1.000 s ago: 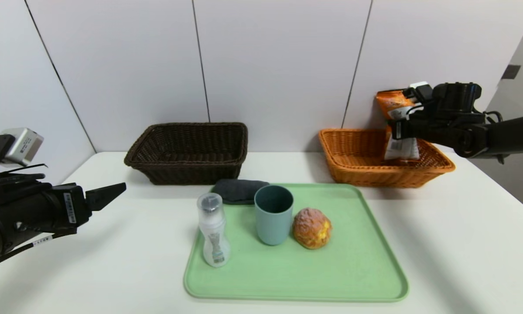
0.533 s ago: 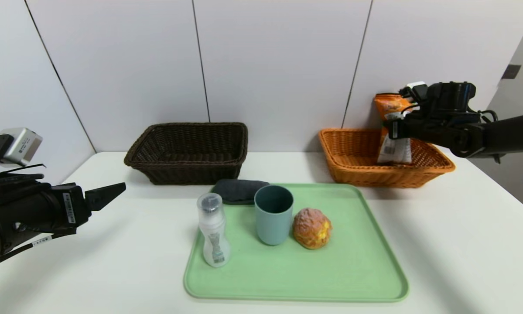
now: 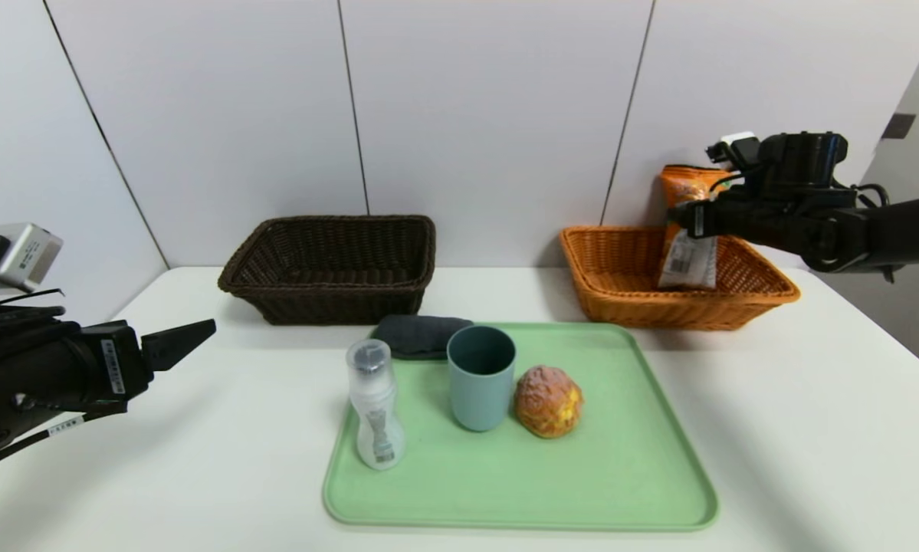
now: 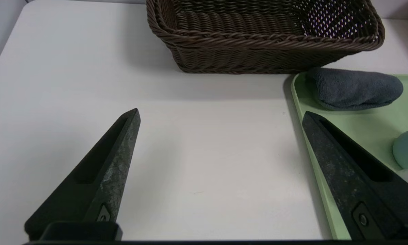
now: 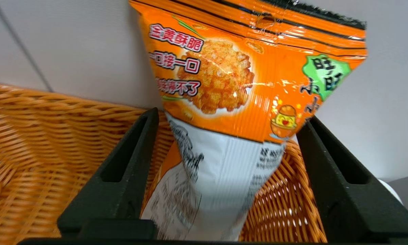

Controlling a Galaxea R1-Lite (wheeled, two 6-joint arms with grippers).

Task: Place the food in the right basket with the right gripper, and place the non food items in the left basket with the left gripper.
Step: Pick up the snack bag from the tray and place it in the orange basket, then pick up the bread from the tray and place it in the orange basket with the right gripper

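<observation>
1. The step in hand looks like the release of the snack packet (image 3: 687, 230) into the orange basket (image 3: 628, 295) at the far right. The right gripper (image 5: 224, 117) hangs over that basket with its fingers spread apart, and the packet stands upright between them, its lower end down in the basket.
2. Whether the fingers touch the packet cannot be told for sure; in the right wrist view there is a gap at each side.
3. The next move, I judge, is to draw the right gripper clear without dragging the packet out, then go for the bun (image 3: 548, 401) on the green tray (image 3: 620, 491).
4. The left gripper (image 4: 221, 115) waits low at the near left over the tabletop (image 3: 812, 429), its fingers wide open and empty. The bottle (image 3: 372, 404), cup (image 3: 480, 377) and grey cloth (image 3: 417, 335) are on the tray; the brown basket (image 3: 329, 299) holds nothing visible.
5. Only the right wrist view shows the packet's printed orange front and the finger gaps; only the head view shows the whole tray.
</observation>
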